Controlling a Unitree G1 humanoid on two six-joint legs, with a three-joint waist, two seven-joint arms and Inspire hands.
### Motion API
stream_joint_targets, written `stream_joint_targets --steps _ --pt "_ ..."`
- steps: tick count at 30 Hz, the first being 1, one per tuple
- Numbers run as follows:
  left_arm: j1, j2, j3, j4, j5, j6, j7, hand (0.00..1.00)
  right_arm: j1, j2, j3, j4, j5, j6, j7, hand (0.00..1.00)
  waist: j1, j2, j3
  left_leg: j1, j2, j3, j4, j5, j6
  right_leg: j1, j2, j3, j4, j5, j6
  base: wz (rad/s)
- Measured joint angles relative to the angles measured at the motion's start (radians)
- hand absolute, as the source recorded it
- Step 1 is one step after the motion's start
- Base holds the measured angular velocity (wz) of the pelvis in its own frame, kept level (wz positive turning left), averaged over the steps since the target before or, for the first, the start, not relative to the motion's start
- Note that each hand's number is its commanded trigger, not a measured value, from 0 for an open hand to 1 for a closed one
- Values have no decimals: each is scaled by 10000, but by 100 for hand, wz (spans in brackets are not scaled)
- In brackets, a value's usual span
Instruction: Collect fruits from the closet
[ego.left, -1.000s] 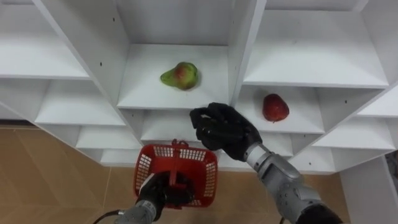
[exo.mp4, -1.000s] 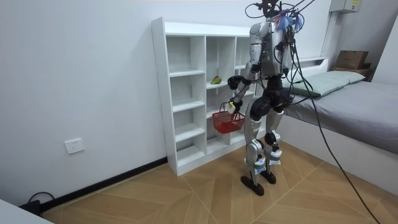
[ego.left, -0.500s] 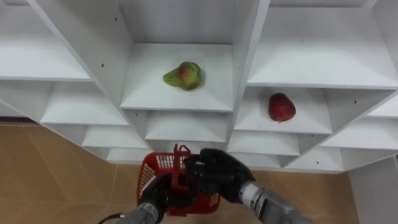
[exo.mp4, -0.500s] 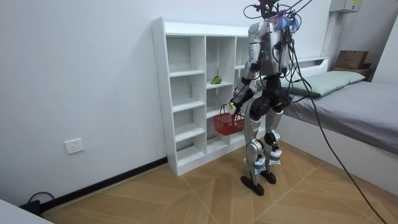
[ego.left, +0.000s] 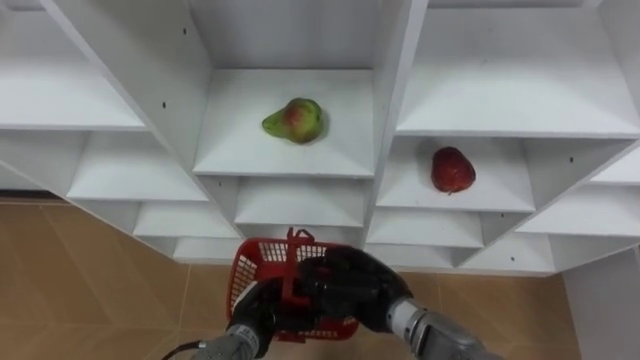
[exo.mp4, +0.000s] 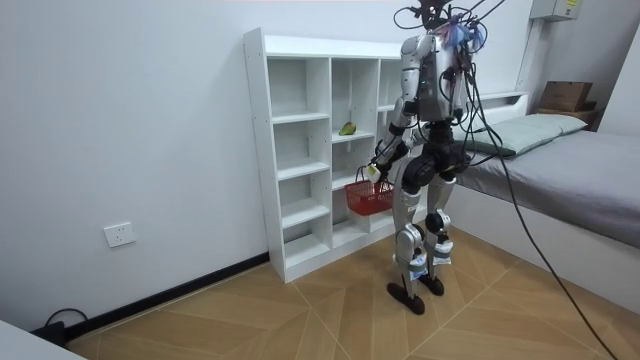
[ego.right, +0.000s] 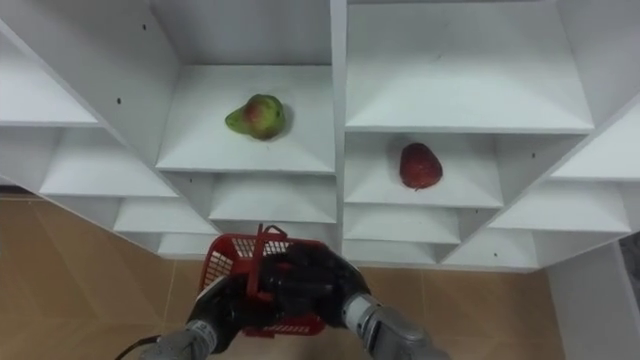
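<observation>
A green, red-blushed pear (ego.left: 293, 121) is lying upper centre; the left hand (ego.left: 255, 310) is clasping the red basket (ego.left: 250, 268); the right hand (ego.left: 350, 288) grasping, I cannot tell.

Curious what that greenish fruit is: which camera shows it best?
The left eye view: the pear lies close, unobstructed on its shelf, green with a red blush. The right eye view matches; the room view gives a greenish speck.

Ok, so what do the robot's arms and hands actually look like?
The left hand and the right hand are both matte black and bulky. The right forearm is a silver-grey, metal-looking cylinder with a ringed wrist. The left forearm is grey too, with a thin dark cable curving beside it.
</observation>
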Motion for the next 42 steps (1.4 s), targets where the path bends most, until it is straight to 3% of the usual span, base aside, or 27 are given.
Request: stream_joint_targets --steps 12,26,39,42 --pt "9 -2 5 0 10 -36 0 100 25 -231 -8 -113 -71 -7 -333 100 2 -10 -25 -107 7 84 91 3 5 -150 -13 60 108 0 0 -1" --pt "85 25 -256 12 -5 -37 -4 100 -11 -139 -511 -36 -1229 -9 -1158 100 29 -33 -39 -32 9 162 112 25 33 -108 -32 121 198 0 -1 -1" --pt "54 -48 -597 7 -375 -35 -9 100 -98 -138 -156 282 -1214 -2 -1516 100 285 21 0 -45 8 153 95 25 33 -119 -31 122 135 -1 0 0" --pt "50 -80 -598 9 -376 -34 -10 100 -245 -122 -151 282 -1229 -3 -1516 100 259 51 48 -82 3 154 95 25 33 -139 -32 118 131 -2 1 0"
